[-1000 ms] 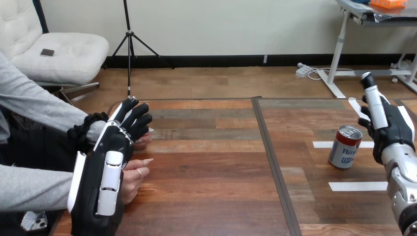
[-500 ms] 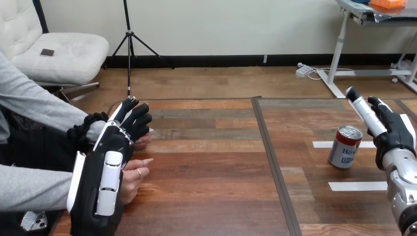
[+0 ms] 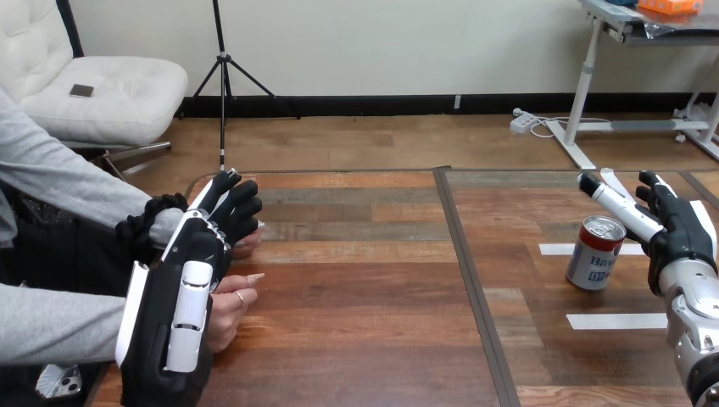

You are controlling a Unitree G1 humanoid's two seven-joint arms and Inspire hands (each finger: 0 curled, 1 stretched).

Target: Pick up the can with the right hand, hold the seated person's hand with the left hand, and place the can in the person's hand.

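Note:
A red, white and blue can (image 3: 595, 253) stands upright on the right part of the table. My right hand (image 3: 678, 239) is just right of it, open, with its thumb (image 3: 612, 203) stretched out over the can's top and no finger closed on it. My left hand (image 3: 182, 297) is at the left with straight fingers, its back toward me, lying against the person's upper hand (image 3: 247, 244), whose fingertips peek out past my fingers. The person's lower hand (image 3: 227, 307) rests on the table right of my palm. My fingers wrap neither hand.
White tape strips (image 3: 617, 321) lie on the table in front of and behind the can. A dark seam (image 3: 471, 280) splits the table (image 3: 356, 339) into two panels. A phone (image 3: 56, 380) lies at the lower left by the person's sleeve.
My right hand has tipped forward and its thumb has swung down and left from above the can to just over its top. The left hand and the person's hands are unchanged.

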